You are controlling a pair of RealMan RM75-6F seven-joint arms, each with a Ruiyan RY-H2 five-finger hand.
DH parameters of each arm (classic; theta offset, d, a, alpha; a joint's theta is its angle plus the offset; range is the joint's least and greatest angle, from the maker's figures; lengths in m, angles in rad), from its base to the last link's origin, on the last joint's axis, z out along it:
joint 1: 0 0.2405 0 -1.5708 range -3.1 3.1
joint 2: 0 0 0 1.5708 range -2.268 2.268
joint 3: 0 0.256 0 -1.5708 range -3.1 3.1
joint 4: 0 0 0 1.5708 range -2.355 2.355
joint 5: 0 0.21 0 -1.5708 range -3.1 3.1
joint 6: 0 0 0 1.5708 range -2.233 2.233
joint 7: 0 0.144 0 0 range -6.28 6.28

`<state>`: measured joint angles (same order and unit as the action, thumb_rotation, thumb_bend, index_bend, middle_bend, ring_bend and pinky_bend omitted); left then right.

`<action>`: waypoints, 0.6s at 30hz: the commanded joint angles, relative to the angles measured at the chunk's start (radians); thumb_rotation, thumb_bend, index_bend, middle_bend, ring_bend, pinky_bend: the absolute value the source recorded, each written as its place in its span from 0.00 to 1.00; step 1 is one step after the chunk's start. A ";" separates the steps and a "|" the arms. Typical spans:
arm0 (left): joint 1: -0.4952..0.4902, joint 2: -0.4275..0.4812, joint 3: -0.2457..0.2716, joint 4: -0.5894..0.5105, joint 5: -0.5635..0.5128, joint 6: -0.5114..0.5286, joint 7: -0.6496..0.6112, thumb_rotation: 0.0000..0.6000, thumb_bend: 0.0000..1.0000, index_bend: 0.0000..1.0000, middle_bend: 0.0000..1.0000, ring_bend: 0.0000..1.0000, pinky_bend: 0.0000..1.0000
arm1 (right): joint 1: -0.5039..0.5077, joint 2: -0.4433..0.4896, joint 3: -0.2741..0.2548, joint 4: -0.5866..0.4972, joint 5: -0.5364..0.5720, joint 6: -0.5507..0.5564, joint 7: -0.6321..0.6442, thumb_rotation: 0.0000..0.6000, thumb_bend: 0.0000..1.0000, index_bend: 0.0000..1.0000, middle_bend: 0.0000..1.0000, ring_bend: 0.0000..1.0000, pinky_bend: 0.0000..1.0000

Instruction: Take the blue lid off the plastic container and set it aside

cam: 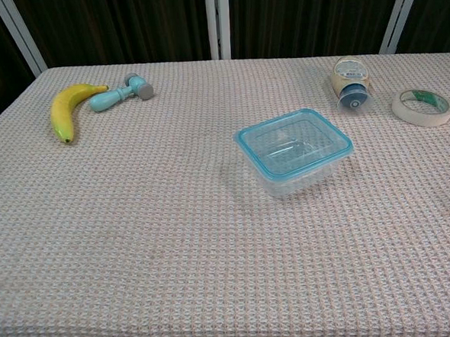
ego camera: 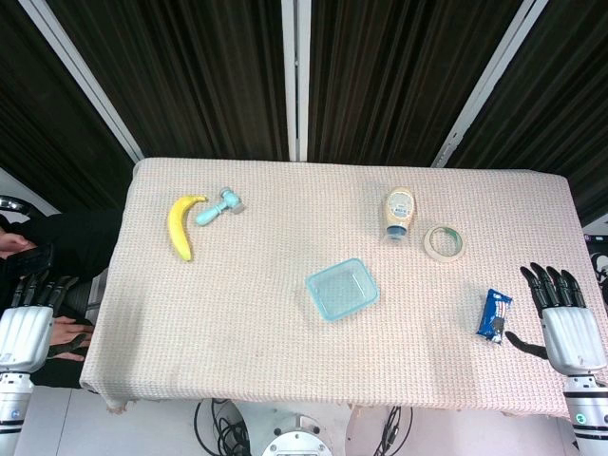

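While the blue lid (cam: 293, 141) sits on the plastic container (cam: 301, 171) mid-table | left hand (ego camera: 27, 328) off the table's left edge, holding nothing, fingers extended; right hand (ego camera: 566, 323) at the right edge, released, fingers apart | blue packet (ego camera: 493, 315) just beside the right hand; banana (ego camera: 181, 224) far left

Banana (ego camera: 180, 226) at far-left of desk (ego camera: 237, 361), teal toy hammer (ego camera: 219, 206) just beside. Squeeze bottle (ego camera: 399, 213) lying far-right, tape roll (ego camera: 444, 241) beside. Blue snack packet (ego camera: 493, 315) near right edge.
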<state>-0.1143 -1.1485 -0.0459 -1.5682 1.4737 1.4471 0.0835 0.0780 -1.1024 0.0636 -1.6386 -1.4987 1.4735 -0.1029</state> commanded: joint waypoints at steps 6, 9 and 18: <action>0.011 -0.015 0.000 0.001 0.013 0.033 0.008 1.00 0.03 0.16 0.14 0.00 0.00 | 0.005 -0.001 -0.003 -0.001 -0.025 0.007 0.012 1.00 0.03 0.00 0.05 0.00 0.00; 0.021 -0.018 0.006 -0.005 0.025 0.053 0.012 1.00 0.03 0.16 0.14 0.00 0.00 | 0.007 0.000 -0.009 0.004 -0.046 0.012 0.025 1.00 0.03 0.00 0.06 0.00 0.00; 0.034 -0.024 0.015 -0.009 0.047 0.078 0.008 1.00 0.03 0.16 0.14 0.00 0.00 | 0.077 -0.036 -0.028 0.030 -0.133 -0.062 0.068 1.00 0.03 0.00 0.07 0.00 0.00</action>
<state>-0.0807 -1.1713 -0.0314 -1.5773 1.5191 1.5238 0.0920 0.1324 -1.1236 0.0419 -1.6178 -1.6120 1.4378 -0.0452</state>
